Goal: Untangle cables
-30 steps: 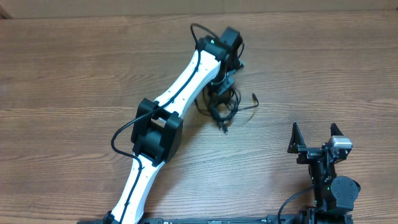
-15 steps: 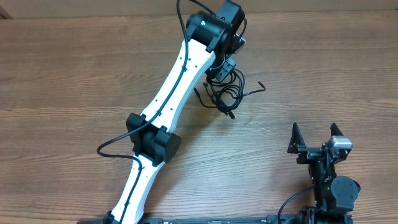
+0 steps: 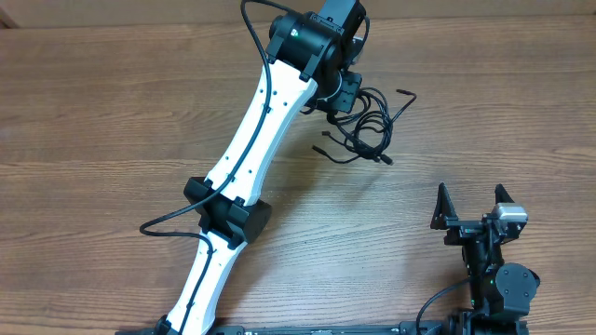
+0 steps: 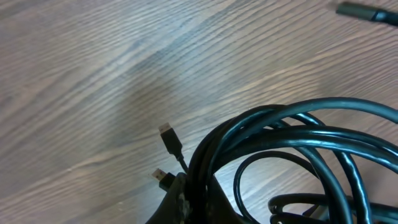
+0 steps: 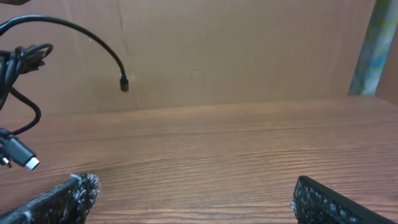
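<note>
Several knotted cables point(image 3: 372, 127) dangle, your left pincer point(image 3: 345, 94) clamped on them; right pincer point(image 3: 471, 199) gapes idle. Grab that loose plug point(image 3: 385, 160) next.

We see the left arm point(image 3: 265, 112) in white shells with black joints, a thick black wire point(image 3: 172, 207) looping alongside. The right arm point(image 3: 491, 265) is black, with a silver camera block point(image 3: 509, 214), its tool point(image 3: 470, 195) rough-fingered.
</note>
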